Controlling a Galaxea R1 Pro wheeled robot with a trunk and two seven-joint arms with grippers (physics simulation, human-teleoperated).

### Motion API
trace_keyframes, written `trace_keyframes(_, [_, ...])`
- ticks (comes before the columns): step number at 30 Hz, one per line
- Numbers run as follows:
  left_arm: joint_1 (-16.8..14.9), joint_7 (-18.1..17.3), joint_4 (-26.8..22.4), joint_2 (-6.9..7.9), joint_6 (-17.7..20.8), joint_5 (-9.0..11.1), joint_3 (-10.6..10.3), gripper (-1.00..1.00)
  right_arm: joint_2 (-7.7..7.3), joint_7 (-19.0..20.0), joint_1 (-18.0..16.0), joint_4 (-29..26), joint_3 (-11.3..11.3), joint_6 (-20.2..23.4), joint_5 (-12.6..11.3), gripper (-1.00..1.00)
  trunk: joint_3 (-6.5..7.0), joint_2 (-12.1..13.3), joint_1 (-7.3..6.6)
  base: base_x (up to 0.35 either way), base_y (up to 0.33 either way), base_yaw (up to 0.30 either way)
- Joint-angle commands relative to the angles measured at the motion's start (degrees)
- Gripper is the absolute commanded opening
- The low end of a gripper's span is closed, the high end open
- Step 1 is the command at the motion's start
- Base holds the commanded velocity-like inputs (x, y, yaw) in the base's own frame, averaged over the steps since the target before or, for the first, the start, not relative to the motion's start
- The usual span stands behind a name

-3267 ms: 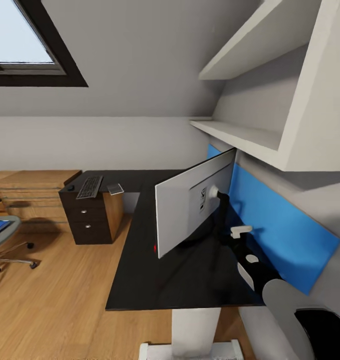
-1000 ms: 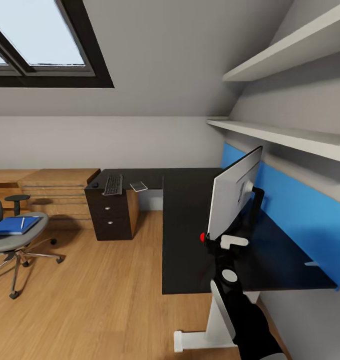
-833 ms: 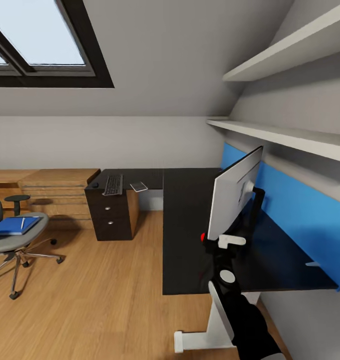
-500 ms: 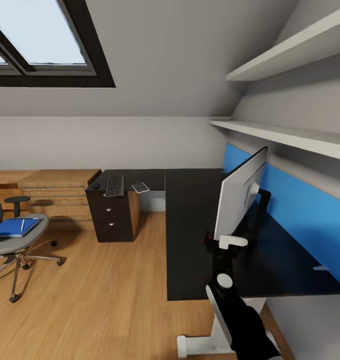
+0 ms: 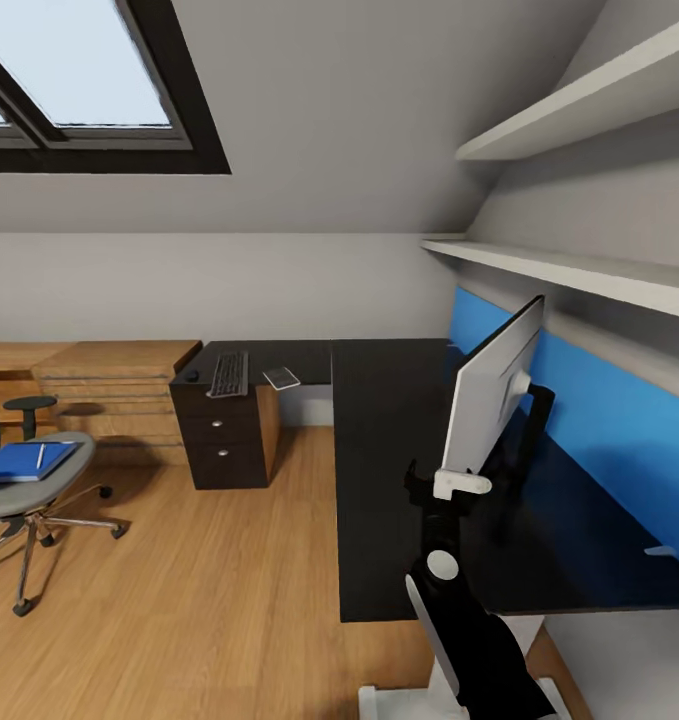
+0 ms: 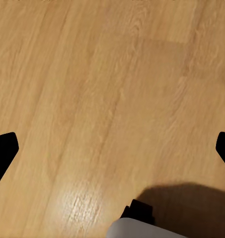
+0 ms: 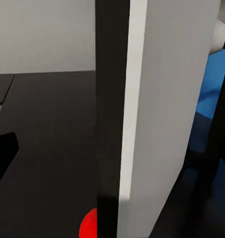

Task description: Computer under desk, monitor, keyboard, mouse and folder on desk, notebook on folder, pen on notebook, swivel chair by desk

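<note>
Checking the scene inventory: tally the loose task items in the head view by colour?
Black/dark: 2, keyboard, mouse
Blue: 1, folder
Light grey: 1, notebook
Pale: 1, pen
Total: 5

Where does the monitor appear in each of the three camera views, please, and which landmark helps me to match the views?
Head view: the monitor stands at the right on the desk, seen from behind and edge-on, before the blue back panel.
Left wrist view: the monitor is not in this picture; I see wooden floor.
Right wrist view: the monitor is very near, its edge running from top to bottom.
Shared landmark: the blue back panel beside the monitor, in head and right wrist views.
</note>
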Motion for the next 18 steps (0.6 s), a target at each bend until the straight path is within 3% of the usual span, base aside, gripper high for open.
trace_keyframes(1, [-0.04,0.27,0.03,0.01,-0.21,0.49,-0.50,1.00,0.00,-0.40,-0.04,0.03,0.04,0.21,0.40,1.00,-0.06,-0.04,0.01,0.079,0.001,0.000])
trace_keyframes(18, [-0.04,0.24,0.03,0.01,-0.27,0.49,-0.50,1.00,-0.03,-2.00,-0.06,0.17,-0.62,0.60,0.26,1.00,-0.06,-0.04,0.01,0.108,0.000,0.000])
